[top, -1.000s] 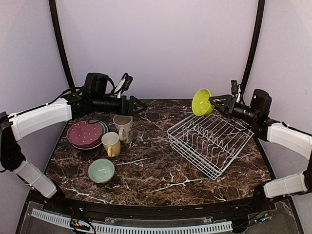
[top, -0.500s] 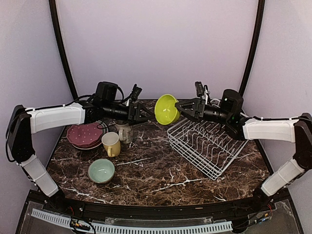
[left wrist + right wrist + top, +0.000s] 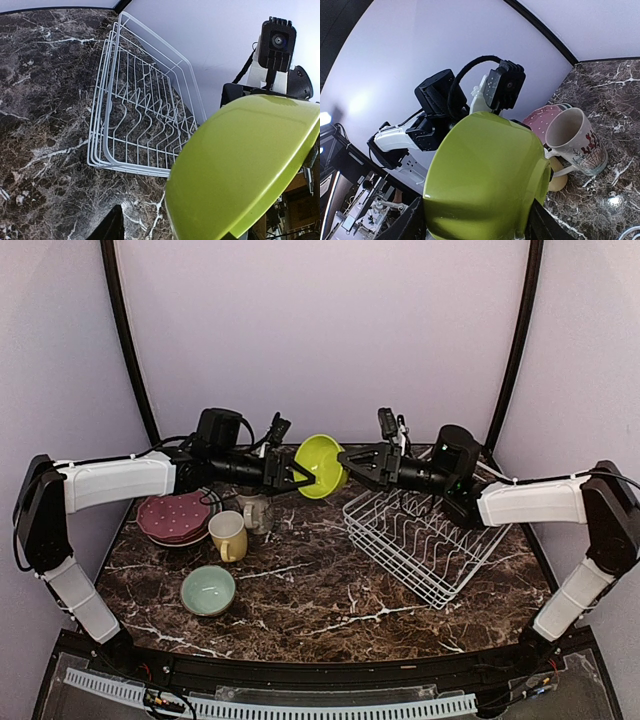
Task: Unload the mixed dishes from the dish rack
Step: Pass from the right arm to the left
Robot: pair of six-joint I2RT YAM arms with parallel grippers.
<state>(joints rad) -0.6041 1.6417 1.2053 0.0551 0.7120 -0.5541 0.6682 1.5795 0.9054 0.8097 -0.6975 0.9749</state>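
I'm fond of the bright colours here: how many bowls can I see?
2. A lime-green bowl is held up in the air, mid-back; a pale mint bowl sits on the table, front left. None shows in the dish rack.

Left arm (image 3: 110,482), right arm (image 3: 530,502), white link shells, black joints, looped black wrist cables

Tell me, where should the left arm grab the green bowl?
On the thin rim of the bowl, at the side nearest the left gripper, coming from the left. The bowl hangs in the air tipped on its side, the right gripper pinches the opposite edge, and the round body looks too wide for fingers.
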